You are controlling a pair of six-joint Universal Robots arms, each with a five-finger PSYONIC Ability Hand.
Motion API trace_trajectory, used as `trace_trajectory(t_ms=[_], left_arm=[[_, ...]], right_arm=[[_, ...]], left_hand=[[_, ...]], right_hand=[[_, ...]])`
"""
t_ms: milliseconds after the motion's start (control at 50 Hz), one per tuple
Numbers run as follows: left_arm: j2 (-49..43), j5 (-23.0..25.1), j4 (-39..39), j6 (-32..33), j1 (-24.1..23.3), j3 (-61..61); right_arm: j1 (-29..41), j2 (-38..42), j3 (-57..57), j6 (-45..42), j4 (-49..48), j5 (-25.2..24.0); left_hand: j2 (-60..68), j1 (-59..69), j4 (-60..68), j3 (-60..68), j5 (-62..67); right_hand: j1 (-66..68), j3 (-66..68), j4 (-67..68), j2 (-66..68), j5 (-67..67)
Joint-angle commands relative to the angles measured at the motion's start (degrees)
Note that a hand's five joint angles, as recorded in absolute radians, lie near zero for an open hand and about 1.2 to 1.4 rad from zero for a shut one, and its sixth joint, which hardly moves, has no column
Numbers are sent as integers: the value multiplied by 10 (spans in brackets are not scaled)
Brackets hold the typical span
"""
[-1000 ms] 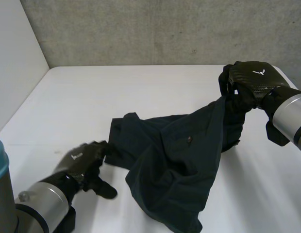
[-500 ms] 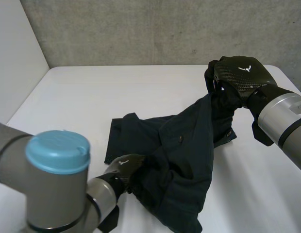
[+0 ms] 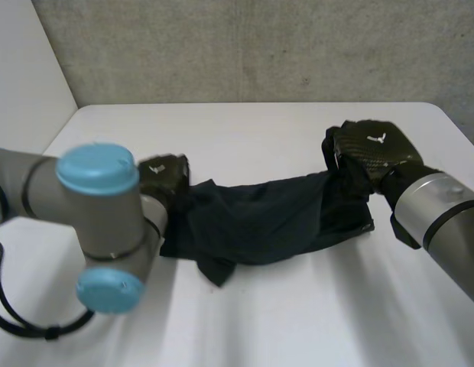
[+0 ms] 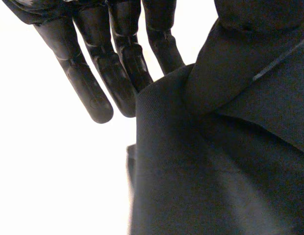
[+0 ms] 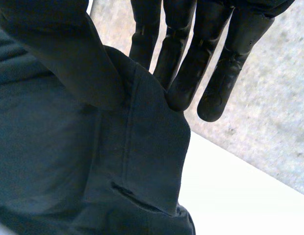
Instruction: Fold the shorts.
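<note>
Over the middle of the table (image 3: pixel 245 321) you have the shorts (image 3: pixel 260 222) stretched as a bunched band, left hand (image 3: pixel 164 177) and right hand (image 3: pixel 367 149) each pinching an end between thumb and fingers; probably no neat fold made yet

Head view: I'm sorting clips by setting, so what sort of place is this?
Probably a robot lab: a plain white table, a raw concrete wall behind it, the left hand and right hand pinching dark shorts.
</note>
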Motion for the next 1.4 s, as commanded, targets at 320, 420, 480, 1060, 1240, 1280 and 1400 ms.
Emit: trace_trajectory(t_ms=[320,420,480,1060,1240,1280,1400], left_arm=[[11,89,-105,137,69,18],[96,94,-121,62,66,-60],[148,98,-123,19,62,-115],[93,93,-46,-11,14,-202],[231,93,-81,5,8,-143],[286,96,-98,18,11,-112],[387,97,-145,70,24,3]], right_arm=[[62,207,-46,11,-63,94],[62,188,-46,26,-62,92],[61,185,-46,34,-63,92],[59,168,-28,37,-62,78],[46,60,-27,-72,-39,49],[38,11,-34,-92,-37,51],[30,-102,-79,-110,-34,50]], left_hand=[[-535,-506,-535,-530,-496],[-524,-494,-523,-519,-485],[-520,-491,-520,-515,-481],[-185,-156,-185,-180,-146],[115,145,116,120,154],[115,145,116,120,154],[115,145,116,120,154]], right_hand=[[242,117,119,129,155],[242,117,119,129,155],[242,117,119,129,155],[242,117,119,129,155],[242,117,119,129,155],[242,117,119,129,155],[242,117,119,129,155]])
